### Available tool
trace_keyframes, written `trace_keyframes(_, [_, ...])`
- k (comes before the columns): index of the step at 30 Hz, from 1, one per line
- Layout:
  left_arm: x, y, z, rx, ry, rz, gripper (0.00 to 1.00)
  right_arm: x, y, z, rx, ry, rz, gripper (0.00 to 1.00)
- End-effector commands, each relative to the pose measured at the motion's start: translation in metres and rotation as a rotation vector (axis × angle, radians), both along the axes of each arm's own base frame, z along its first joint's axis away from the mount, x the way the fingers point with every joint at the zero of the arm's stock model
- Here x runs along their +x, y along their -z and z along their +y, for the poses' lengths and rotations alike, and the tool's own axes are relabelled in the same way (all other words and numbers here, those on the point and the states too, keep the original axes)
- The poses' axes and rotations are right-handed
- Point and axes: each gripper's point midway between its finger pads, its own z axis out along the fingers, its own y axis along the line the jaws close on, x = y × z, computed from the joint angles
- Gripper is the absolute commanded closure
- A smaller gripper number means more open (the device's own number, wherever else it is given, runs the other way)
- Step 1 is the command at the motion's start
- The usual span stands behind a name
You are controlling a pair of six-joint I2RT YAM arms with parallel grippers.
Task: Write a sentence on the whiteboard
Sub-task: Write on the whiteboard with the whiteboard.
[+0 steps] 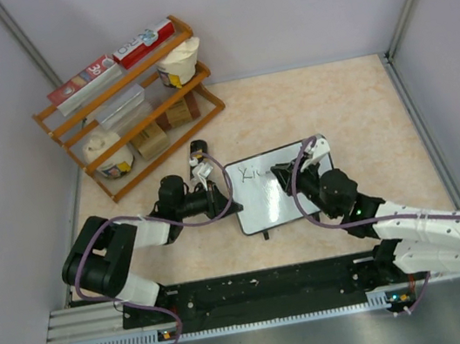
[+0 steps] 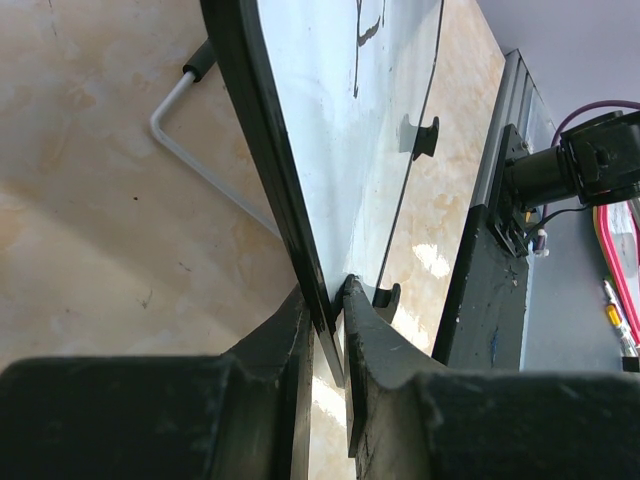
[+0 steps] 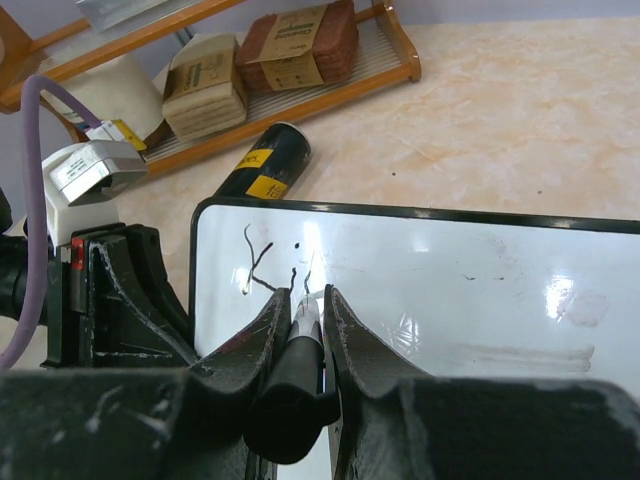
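Writing step, early stage. The right gripper [image 3: 308, 300], jaws clamped on a black marker [image 3: 300, 345], is holding the tip at the whiteboard [image 1: 283, 198] near its upper left corner, where only the first few strokes of the sentence [image 3: 262, 268] are showing. The left gripper [image 2: 330, 295] is pinching the board's left frame edge, steadying it on the table [image 1: 362, 115] between the arms. Both arms are reaching forward, low, with wrists angled toward each other. The next move, as I judge it, calls for short, light strokes running rightward without dragging the board.
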Motion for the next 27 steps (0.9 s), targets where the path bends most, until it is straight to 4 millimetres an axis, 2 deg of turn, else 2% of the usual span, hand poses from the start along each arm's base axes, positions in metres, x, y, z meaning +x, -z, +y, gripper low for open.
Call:
trace_keyframes(1, [-0.01, 0.026, 0.003, 0.078, 0.013, 0.037, 1.0, -0.004, 0.006, 0.001, -0.009, -0.012, 0.01, 1.0])
trace_keyframes(12, [-0.01, 0.026, 0.003, 0.079, 0.013, 0.037, 1.0, -0.006, 0.007, 0.003, -0.011, -0.026, 0.016, 1.0])
trace_keyframes(27, [-0.01, 0.026, 0.002, 0.082, 0.016, 0.038, 1.0, 0.006, -0.017, 0.002, 0.013, 0.032, -0.032, 1.0])
